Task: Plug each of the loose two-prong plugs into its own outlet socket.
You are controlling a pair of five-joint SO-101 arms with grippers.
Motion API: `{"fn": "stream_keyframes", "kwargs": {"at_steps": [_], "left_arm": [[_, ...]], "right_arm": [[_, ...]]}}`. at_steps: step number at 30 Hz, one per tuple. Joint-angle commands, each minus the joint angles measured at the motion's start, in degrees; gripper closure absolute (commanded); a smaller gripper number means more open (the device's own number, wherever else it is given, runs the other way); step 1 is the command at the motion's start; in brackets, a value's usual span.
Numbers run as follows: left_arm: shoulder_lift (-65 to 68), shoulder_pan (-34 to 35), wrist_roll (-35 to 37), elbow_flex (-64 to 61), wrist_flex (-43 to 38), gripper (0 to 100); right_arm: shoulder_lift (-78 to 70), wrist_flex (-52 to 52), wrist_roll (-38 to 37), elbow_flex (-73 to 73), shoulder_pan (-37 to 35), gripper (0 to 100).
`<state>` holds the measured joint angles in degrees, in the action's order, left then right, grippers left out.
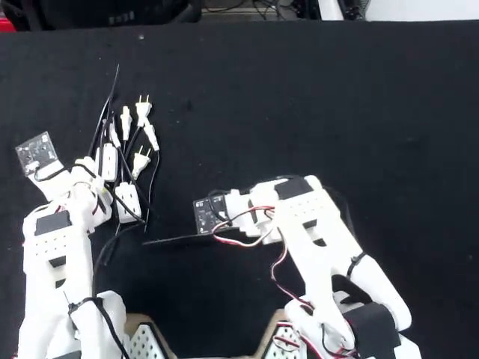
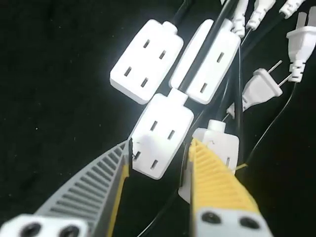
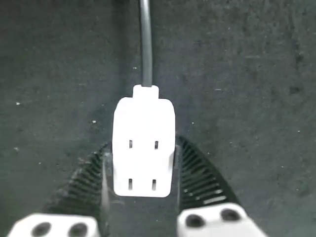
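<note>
Several white outlet sockets and loose two-prong plugs on black cords lie bunched at the left of the black table. In the left wrist view my left gripper [image 2: 160, 145] has its grey and yellow fingers [image 2: 212, 180] part open over one outlet socket [image 2: 163, 121]. Beside it are more sockets [image 2: 143, 61] and a loose plug [image 2: 261, 86]. From above, the left gripper [image 1: 105, 200] sits at the near end of the bunch, with loose plugs [image 1: 142, 105] beyond. My right gripper [image 3: 143, 148] is shut on another outlet socket [image 3: 143, 123], whose cord [image 1: 168, 241] trails left.
The black table [image 1: 337, 97] stretches wide to the right and far side of the arms. Tangled cords [image 1: 112, 112] fan out around the cluster. The arm bases [image 1: 142, 340] stand at the near edge.
</note>
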<state>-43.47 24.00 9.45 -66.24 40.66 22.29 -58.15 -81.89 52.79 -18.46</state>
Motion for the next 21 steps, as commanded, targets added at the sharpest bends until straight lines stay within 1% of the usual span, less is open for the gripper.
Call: {"fn": "stream_keyframes", "kwargs": {"at_steps": [1,4,8,10,14,16,18,21], "left_arm": [[-1.5,0.7,0.6,3.6,-0.1,80],[-1.5,0.7,0.6,3.6,-0.1,80],[-1.5,0.7,0.6,3.6,-0.1,80],[-1.5,0.7,0.6,3.6,-0.1,80],[-1.5,0.7,0.6,3.6,-0.1,80],[-1.5,0.7,0.6,3.6,-0.1,80],[-1.5,0.7,0.6,3.5,-0.1,80],[-1.5,0.7,0.6,3.5,-0.1,80]], "right_arm": [[0.2,2.1,3.2,-1.5,-3.2,98.7],[0.2,6.9,9.9,0.7,-7.4,98.7],[0.1,10.8,16.6,0.7,-8.0,98.5],[0.1,10.8,18.1,0.7,-8.1,96.2],[-0.6,10.7,20.6,1.6,-8.0,81.5],[-2.1,10.7,20.6,1.5,-8.0,75.8],[-3.3,10.6,20.6,0.8,-7.6,73.9],[-3.7,9.8,20.5,0.0,-7.4,74.6]]}}
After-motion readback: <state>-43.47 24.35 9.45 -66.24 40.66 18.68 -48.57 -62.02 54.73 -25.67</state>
